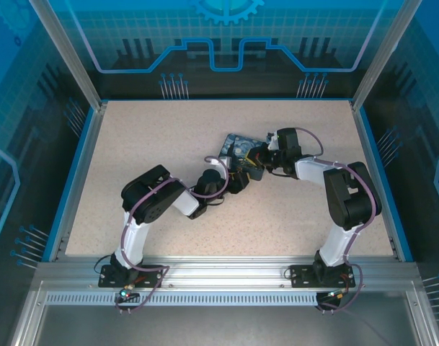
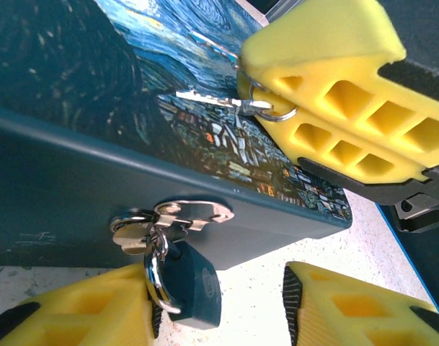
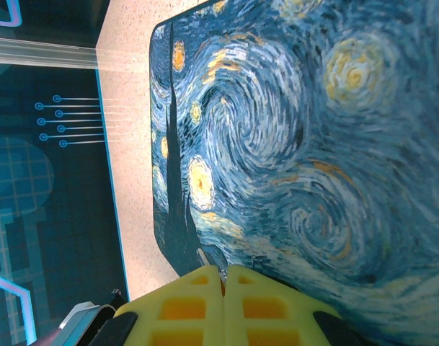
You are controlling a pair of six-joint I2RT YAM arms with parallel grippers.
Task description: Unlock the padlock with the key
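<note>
Left gripper [image 2: 220, 294], jaws apart, brackets the teal padlock [image 2: 195, 280] hanging from the painted tin's [image 2: 60, 94] hasp [image 2: 194, 211]. Right gripper [image 3: 223, 277], pads pressed together, pinches the key [image 2: 205, 98] by its ring [image 2: 275, 110].

Speckled beige tabletop [image 1: 180, 163], blue trim [image 1: 75, 180] round the edges. Aluminium extrusion rail [image 1: 226, 274] along the near side, slotted strip [image 1: 226, 297] just below it. Aluminium uprights [image 1: 68, 54] at the back corners. Walls are translucent blue panels [image 1: 17, 108] printed with circuit traces and a gear [image 1: 226, 7]. Light even, shadows soft.
</note>
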